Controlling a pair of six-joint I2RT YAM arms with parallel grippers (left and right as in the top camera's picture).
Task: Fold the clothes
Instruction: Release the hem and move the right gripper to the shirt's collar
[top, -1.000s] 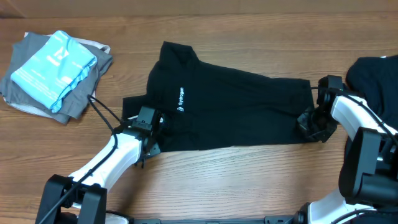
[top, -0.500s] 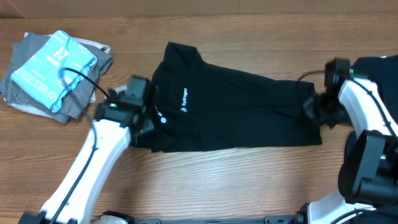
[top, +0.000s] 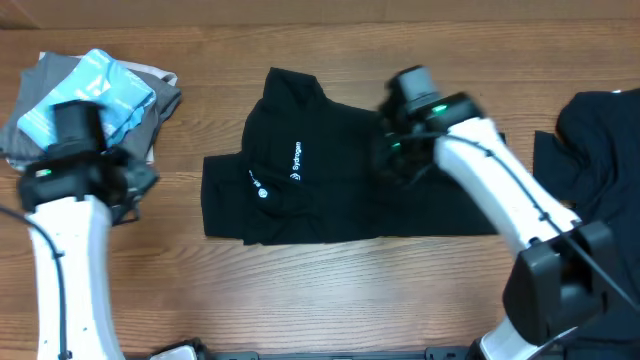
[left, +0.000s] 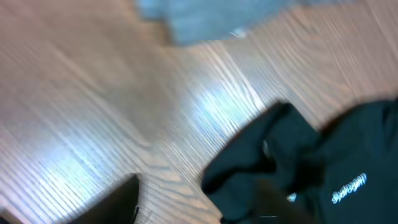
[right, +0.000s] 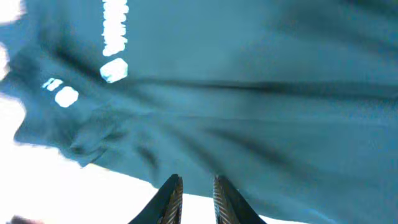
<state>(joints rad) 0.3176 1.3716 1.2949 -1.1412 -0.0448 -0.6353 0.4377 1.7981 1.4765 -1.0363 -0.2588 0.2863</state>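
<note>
Overhead only: black T-shirt (top: 330, 190) flat across centre frame on the table (top: 330, 290), second black shirt (top: 600, 130) at right edge, grey-and-blue pile (top: 90, 100) upper left, left gripper (top: 135, 182) just beside that pile, right gripper (top: 395, 160) over the T-shirt's middle. Right wrist alone: fingers (right: 173, 193) narrowly parted, nothing between, white lettering (right: 115, 25) upper left. Left wrist: blur, opening impossible to tell
</note>
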